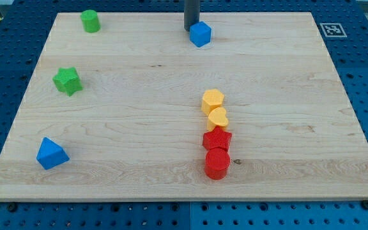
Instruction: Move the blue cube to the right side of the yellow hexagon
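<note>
The blue cube (200, 34) sits near the view's top, a little right of centre, on the wooden board (139, 128). My tip (190, 27) stands just at the cube's upper left, touching or nearly touching it. The yellow hexagon (213, 100) lies well below the cube, right of centre. It heads a column: a yellow heart (218, 118) touches it from below, then a red star (217, 138) and a red cylinder (216, 163).
A green cylinder (90, 20) stands at the top left. A green star (67, 81) lies at the left. A blue triangular block (51, 154) sits at the bottom left. A marker tag (331, 29) is at the board's top right corner.
</note>
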You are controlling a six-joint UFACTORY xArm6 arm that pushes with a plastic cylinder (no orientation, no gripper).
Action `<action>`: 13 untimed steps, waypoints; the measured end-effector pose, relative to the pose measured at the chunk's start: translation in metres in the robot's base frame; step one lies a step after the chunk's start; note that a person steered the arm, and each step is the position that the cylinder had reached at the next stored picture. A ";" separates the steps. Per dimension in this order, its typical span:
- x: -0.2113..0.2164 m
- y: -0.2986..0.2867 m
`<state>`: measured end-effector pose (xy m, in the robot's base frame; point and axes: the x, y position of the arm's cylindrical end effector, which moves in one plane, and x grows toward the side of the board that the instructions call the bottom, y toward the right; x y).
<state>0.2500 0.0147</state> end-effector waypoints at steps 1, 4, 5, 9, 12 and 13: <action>0.010 0.018; 0.049 0.059; 0.050 0.047; 0.104 0.082; 0.145 0.084; 0.155 0.091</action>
<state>0.4047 0.1057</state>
